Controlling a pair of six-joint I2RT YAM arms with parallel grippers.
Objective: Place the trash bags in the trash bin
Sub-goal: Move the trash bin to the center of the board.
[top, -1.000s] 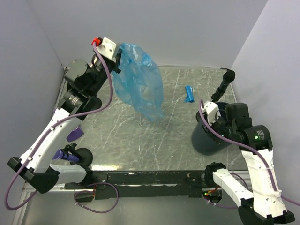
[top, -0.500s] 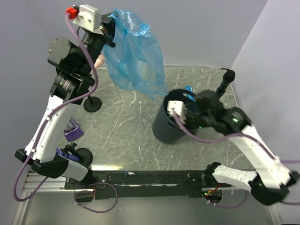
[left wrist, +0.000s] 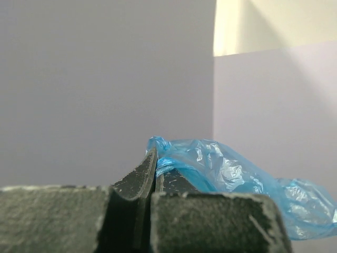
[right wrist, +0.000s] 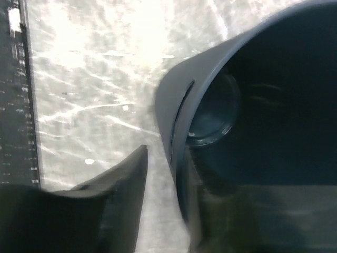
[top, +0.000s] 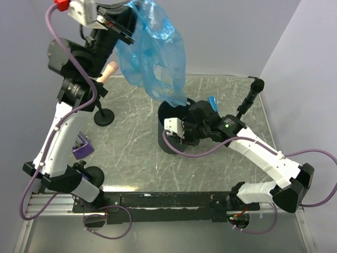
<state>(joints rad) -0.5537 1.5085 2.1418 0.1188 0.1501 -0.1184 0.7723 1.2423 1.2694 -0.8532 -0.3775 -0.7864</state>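
**A:** What's the left tool (top: 125, 30) doing?

**B:** It's clenching the top edge of the translucent bright-blue crinkly film trash bag (top: 155, 58), high in the upper left of the frame. In the wrist view the jaws are pressing together with film bunching out at the tips. The bag is hanging free, and its bottom tail is dangling just over the far rim of the dark navy round plastic trash bin (top: 167, 141).

**A:** And the right tool (right wrist: 163, 182)?

**B:** It's straddling the bin wall, one finger outside and one inside, jaws only narrowly apart. I'm reading that as not gripping the bin, since a sliver of desk (top: 134, 150) is showing between the outer fingertip and the wall.

**A:** Where's the bin sitting?

**B:** Centre of the frame, mouth up. A small tight blue roll (top: 212, 100) is lying just past it, toward the upper right.

**A:** How are you running the drop?

**B:** I'm thinking feed it, don't release from height, because film this light is going to drift. Centre the tail over the mouth, lower until most of the sheet is piling inside, then open. The right tool should be steadying the bin throughout. The roll goes after.
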